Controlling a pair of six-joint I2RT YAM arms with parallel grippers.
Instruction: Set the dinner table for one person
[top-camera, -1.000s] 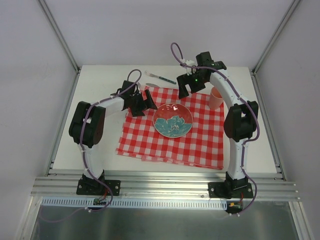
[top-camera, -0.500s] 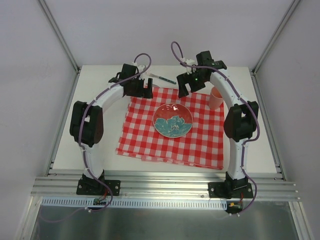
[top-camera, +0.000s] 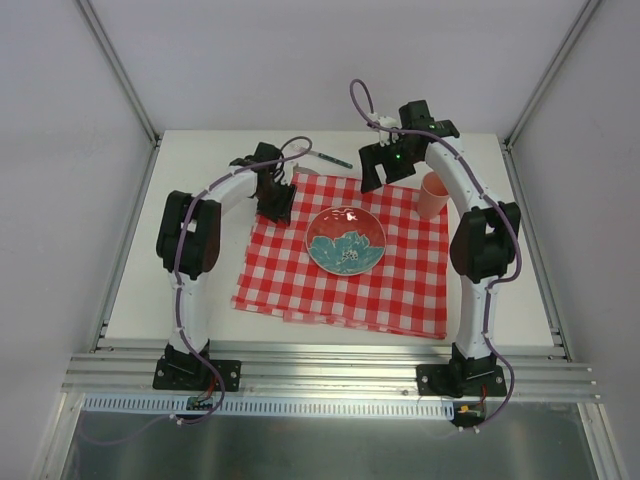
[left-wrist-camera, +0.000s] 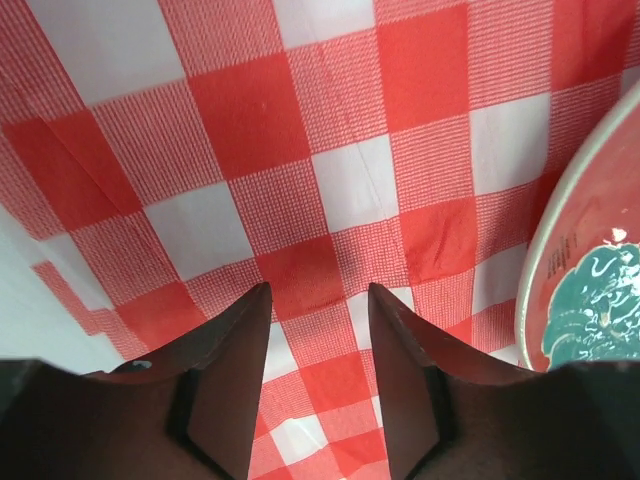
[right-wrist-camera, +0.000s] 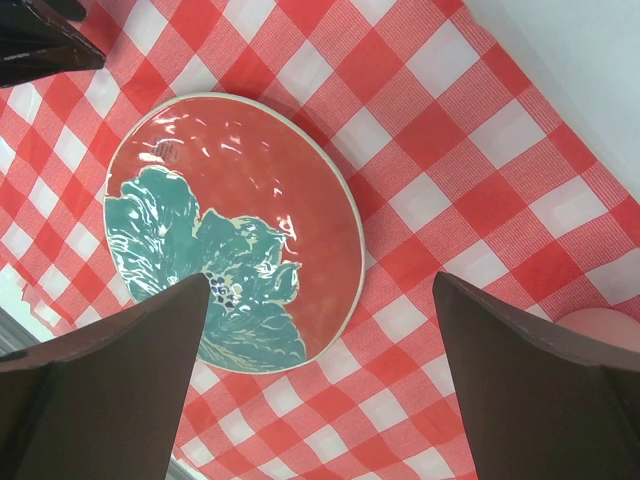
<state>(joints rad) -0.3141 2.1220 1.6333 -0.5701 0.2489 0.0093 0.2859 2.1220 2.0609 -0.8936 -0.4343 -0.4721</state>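
Counter (top-camera: 200, 290): off-white slab lying under the plate (top-camera: 345, 240) and spreading well past it on every side; its aluminium rail (top-camera: 330, 350) runs along the edge on the near side of the plate.
Handling: we judge it stiff, heavy and fixed, nothing to lift. Its smooth top probably lets things slide, so we set things down rather than push them.
Where to take hold: not the slab itself. We would grip what goes on it, taking the plate by its rim, the cup by its wall and the utensil by its handle.
Cloth (top-camera: 300, 285): red-and-white checked, soft, directly under the plate. A dragging finger could ruck it.
Cup (top-camera: 433, 195): pink, upright, right of the plate and a little beyond it.
Utensil (top-camera: 335, 159): thin, dark-handled, on bare surface beyond the plate. We cannot tell which kind.
Left tool (left-wrist-camera: 320, 300): jaws partly apart with nothing between them, low over the cloth just left of the plate.
Right tool (right-wrist-camera: 322, 283): jaws wide apart and empty, hanging just beyond the plate.
Stage: we judge the utensil not yet laid beside the plate.
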